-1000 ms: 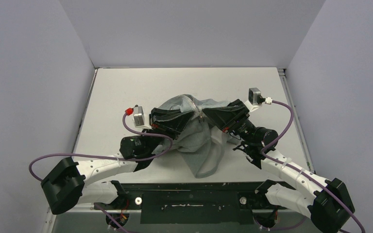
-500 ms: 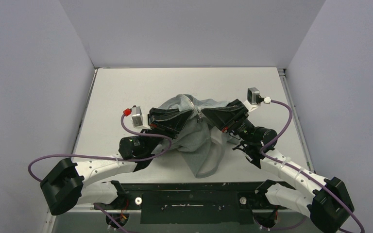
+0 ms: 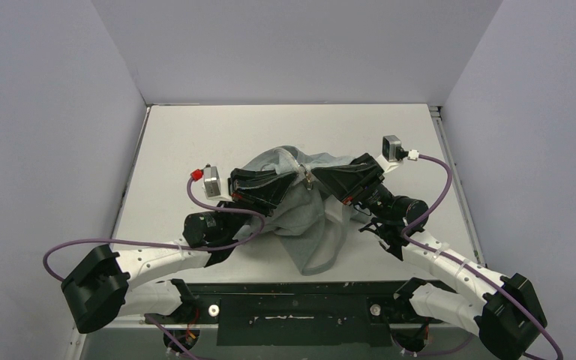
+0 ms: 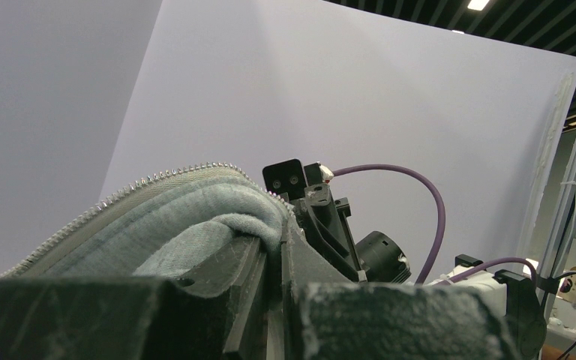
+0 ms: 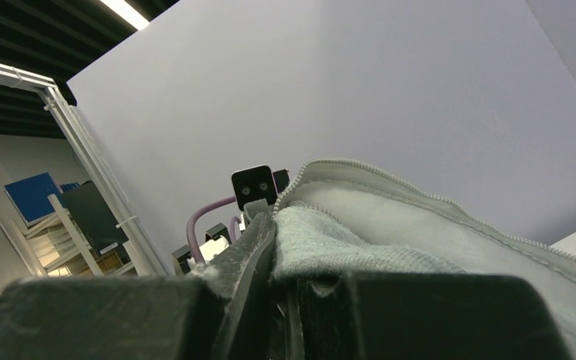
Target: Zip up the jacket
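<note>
The left tool (image 3: pixel 294 178) is pressed together, pinching one zipper edge (image 4: pixel 157 178) of the jacket (image 3: pixel 311 225); the right tool (image 3: pixel 319 178) pinches the facing edge, tips nearly meeting; the jacket hangs bunched from both, mid-bench (image 3: pixel 195 135), lower folds resting near the front.

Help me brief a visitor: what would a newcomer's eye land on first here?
The grey jacket stands out, bunched on the table and drawn into a peak. There the left claw and right claw are each shut on fabric from opposite sides. In the wrist views, a line of zipper teeth arcs over the pinched cloth.
</note>
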You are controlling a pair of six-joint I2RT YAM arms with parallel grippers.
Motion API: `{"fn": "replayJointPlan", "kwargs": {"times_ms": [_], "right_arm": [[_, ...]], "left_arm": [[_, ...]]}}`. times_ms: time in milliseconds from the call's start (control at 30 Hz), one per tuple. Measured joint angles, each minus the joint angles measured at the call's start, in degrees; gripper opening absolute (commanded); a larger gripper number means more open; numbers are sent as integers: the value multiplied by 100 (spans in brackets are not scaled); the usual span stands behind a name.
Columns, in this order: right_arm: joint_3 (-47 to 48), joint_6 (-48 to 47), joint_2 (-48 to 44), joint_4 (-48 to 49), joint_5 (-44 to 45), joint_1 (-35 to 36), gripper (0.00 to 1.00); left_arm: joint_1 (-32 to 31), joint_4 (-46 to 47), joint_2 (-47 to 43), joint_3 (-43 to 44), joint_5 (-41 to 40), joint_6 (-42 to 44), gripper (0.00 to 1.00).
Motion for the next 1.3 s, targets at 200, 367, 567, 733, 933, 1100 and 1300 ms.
{"fn": "replayJointPlan", "kwargs": {"times_ms": [200, 367, 567, 733, 933, 1100, 1300], "right_arm": [[0, 2, 0, 0, 0, 0, 0], [0, 7, 0, 2, -4, 0, 0], [0, 52, 2, 2, -57, 0, 0], [0, 72, 4, 2, -111, 0, 0], [0, 83, 4, 2, -116, 0, 0], [0, 85, 4, 2, -114, 0, 0], [0, 85, 4, 4, -114, 0, 0]], "left_arm": [[0, 0, -42, -2, -13, 9, 0], [0, 0, -48, -2, -13, 17, 0], [0, 0, -57, -2, -13, 50, 0], [0, 0, -57, 2, -11, 55, 0], [0, 0, -55, 2, -11, 52, 0], [0, 2, -35, 2, -11, 52, 0], [0, 7, 76, 15, -4, 48, 0]]}}
